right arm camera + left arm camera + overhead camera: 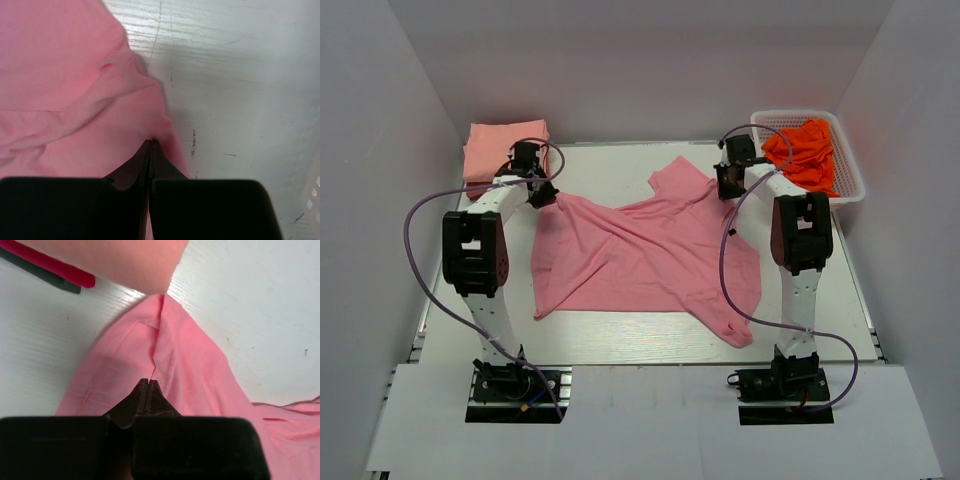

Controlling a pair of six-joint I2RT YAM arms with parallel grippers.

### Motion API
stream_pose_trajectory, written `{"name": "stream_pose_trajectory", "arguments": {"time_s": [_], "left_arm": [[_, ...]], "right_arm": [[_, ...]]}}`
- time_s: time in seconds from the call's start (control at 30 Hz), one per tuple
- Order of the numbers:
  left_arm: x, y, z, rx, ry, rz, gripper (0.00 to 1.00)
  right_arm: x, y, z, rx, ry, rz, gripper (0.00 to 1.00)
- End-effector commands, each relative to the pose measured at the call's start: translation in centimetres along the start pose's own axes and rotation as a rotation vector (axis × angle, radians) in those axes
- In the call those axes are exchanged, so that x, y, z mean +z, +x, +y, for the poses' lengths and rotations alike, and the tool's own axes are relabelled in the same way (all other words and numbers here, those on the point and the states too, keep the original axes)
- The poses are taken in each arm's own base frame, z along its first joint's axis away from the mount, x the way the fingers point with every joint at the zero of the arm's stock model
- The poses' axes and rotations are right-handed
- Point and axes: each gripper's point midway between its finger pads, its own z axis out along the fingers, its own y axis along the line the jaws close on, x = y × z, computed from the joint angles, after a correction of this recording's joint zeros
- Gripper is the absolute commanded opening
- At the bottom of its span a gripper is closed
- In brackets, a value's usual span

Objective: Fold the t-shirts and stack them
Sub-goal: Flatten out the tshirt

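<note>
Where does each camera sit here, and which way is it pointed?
Top external: above and behind the bases, looking down across the table; shows both arms, the pink t-shirt, folded salmon shirts, basket of orange shirts.
Left wrist: on the left arm, looking past the shut left gripper at pinched cloth.
Right wrist: likewise, right gripper shut on that shirt.
Shared: all three see the pink t-shirt.
</note>
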Motion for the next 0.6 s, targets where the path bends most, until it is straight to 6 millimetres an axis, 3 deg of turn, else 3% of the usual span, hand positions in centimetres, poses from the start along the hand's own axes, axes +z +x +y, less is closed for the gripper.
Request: {"name": "stream_pose_trajectory", "arguments": {"time_s": [0.0,0.13,0.17,0.23,0.27,0.3,0.33,0.37,0.57], "left_arm": [[-2.5,-2.2,-0.5,0.003,0.014,-0.073,0.00],[-1.9,-1.2,-1.3,0.028,0.073,-0.025,0.00],[-1.7,-1.4,-1.7,0.028,0.084,-0.022,0.05],[-0.8,-0.6,-1.5,0.045,0.075,0.017,0.21],[-0.6,-0.5,-1.4,0.055,0.070,0.024,0.38],[-0.6,-0.5,-1.3,0.064,0.070,0.024,0.45],[-0.1,-0.5,-1.5,0.064,0.081,0.024,0.49],[0.1,-0.2,-1.3,0.073,0.081,0.024,0.54],[1.7,0.1,-1.9,0.092,0.128,0.019,0.51]], "right_arm": [[-0.9,-3.1,1.0,-0.017,-0.055,-0.080,0.00],[-0.8,-2.7,1.0,-0.066,-0.055,-0.061,0.00],[-0.7,-2.6,0.9,-0.062,-0.053,-0.055,0.00],[-1.0,-2.6,0.8,-0.079,-0.043,-0.058,0.43],[-1.4,-3.0,0.8,-0.077,-0.043,-0.073,0.49],[-1.1,-2.8,0.8,-0.082,-0.040,-0.087,0.75],[-2.1,-3.8,0.7,-0.086,-0.039,-0.121,0.90],[-2.0,-3.4,0.6,-0.083,-0.034,-0.120,0.90],[-1.4,-3.5,-0.5,-0.086,0.012,-0.113,0.90]]}}
